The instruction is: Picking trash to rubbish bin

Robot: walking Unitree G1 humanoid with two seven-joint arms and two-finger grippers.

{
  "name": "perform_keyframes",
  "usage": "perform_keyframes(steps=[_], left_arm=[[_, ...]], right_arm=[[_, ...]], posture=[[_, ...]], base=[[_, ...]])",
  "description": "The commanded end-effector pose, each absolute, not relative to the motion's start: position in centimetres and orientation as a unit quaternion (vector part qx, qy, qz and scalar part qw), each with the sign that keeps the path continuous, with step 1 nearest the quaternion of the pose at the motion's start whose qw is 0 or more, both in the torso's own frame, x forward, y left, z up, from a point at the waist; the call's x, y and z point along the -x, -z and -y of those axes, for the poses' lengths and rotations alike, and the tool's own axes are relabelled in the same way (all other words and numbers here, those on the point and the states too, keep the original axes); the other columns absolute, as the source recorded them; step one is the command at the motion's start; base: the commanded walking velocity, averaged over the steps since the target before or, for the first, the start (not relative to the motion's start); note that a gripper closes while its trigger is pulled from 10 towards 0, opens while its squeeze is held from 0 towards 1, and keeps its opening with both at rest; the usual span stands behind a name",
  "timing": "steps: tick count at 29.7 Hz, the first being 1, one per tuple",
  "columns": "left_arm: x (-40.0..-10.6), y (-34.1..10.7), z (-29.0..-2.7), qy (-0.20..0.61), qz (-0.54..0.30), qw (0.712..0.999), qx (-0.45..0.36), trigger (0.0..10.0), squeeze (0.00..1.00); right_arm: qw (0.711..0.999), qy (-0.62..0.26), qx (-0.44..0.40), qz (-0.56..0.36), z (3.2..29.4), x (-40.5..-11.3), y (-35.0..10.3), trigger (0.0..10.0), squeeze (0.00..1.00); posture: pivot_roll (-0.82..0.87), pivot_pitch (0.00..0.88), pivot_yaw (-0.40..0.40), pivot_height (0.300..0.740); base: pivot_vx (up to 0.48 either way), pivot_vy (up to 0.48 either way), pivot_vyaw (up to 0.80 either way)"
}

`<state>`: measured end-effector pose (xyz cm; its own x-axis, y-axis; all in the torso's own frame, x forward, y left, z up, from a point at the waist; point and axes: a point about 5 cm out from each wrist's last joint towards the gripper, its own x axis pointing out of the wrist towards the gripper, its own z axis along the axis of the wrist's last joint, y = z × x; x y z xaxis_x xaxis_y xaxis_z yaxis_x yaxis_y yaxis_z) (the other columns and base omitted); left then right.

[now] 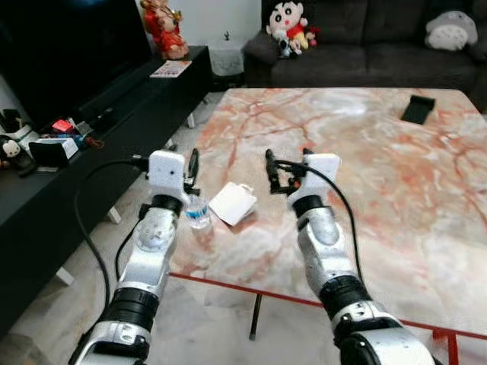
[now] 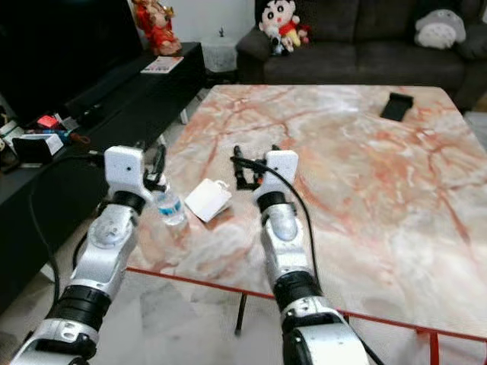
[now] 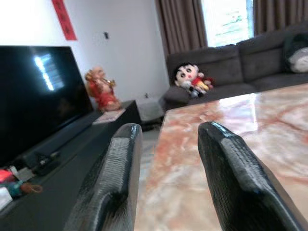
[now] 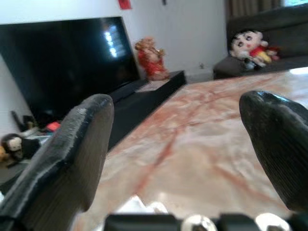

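A small clear plastic bottle (image 1: 198,214) with a blue label stands near the left front edge of the marble table (image 1: 380,175). Just right of it lies a crumpled white paper piece (image 1: 232,203). My left gripper (image 1: 192,169) hovers directly above the bottle, open, with nothing between its fingers (image 3: 115,192). My right gripper (image 1: 288,165) hangs over the table just right of the paper, wide open and empty; its fingers (image 4: 72,149) point toward the far side.
A black flat object (image 1: 418,109) lies at the table's far right. A low dark TV bench (image 1: 91,144) with clutter runs along the left, with a narrow floor strip beside the table. A grey sofa (image 1: 365,46) with plush toys stands behind.
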<state>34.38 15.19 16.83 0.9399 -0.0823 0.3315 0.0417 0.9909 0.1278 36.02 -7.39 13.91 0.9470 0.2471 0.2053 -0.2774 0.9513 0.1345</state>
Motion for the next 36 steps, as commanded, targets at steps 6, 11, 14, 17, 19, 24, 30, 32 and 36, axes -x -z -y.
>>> perform_keyframes(steps=[6,11,14,17,19,24,30,32,36], left_arm=[[-34.3,-17.5,-15.1,0.021,0.185,0.981,-0.062,10.0,0.0],[-34.4,-17.1,-15.7,0.002,0.171,0.982,-0.083,10.0,0.0],[-34.6,-17.3,-15.8,-0.002,0.17,0.982,-0.082,10.0,1.0],[-34.8,-17.4,-15.8,-0.002,0.168,0.983,-0.076,10.0,1.0],[-34.8,-17.3,-15.8,-0.001,0.167,0.983,-0.075,10.0,1.0],[-34.8,-16.9,-15.5,0.009,0.158,0.984,-0.079,10.0,1.0],[-34.9,-16.5,-14.8,0.025,0.145,0.987,-0.071,10.0,1.0],[-35.0,-16.3,-14.8,0.031,0.136,0.988,-0.064,10.0,1.0],[-35.2,-16.0,-15.0,0.034,0.125,0.99,-0.05,10.0,1.0]], right_arm=[[0.984,-0.133,-0.076,0.095,7.6,-36.1,-14.1,10.0,0.0],[0.983,-0.14,-0.079,0.088,6.9,-35.9,-13.7,10.0,0.0],[0.983,-0.142,-0.081,0.085,6.6,-35.9,-13.6,10.0,0.0],[0.983,-0.144,-0.082,0.084,6.5,-35.9,-13.6,10.0,0.0],[0.983,-0.144,-0.082,0.085,6.5,-35.9,-13.7,10.0,0.0],[0.983,-0.142,-0.086,0.084,6.5,-35.8,-13.6,10.0,0.0],[0.982,-0.143,-0.089,0.084,6.4,-35.7,-13.4,10.0,0.0],[0.982,-0.144,-0.088,0.084,6.4,-35.7,-13.4,10.0,0.0],[0.982,-0.145,-0.088,0.082,6.5,-35.6,-13.3,10.0,0.0]], posture=[[0.07,0.0,0.101,0.74],[0.07,0.0,0.108,0.74],[0.08,0.0,0.111,0.74],[0.07,0.0,0.114,0.74],[0.07,0.0,0.115,0.74],[0.07,0.0,0.114,0.74],[0.07,0.0,0.115,0.74],[0.07,0.0,0.113,0.74],[0.07,0.0,0.11,0.74]], base=[[0.281,0.0,0.0],[0.0,0.0,0.0],[0.0,0.0,0.0],[0.0,0.0,0.0],[0.0,0.0,0.0],[0.0,0.0,0.0],[0.0,0.0,0.0],[0.0,0.0,0.0],[0.0,0.0,0.0]])
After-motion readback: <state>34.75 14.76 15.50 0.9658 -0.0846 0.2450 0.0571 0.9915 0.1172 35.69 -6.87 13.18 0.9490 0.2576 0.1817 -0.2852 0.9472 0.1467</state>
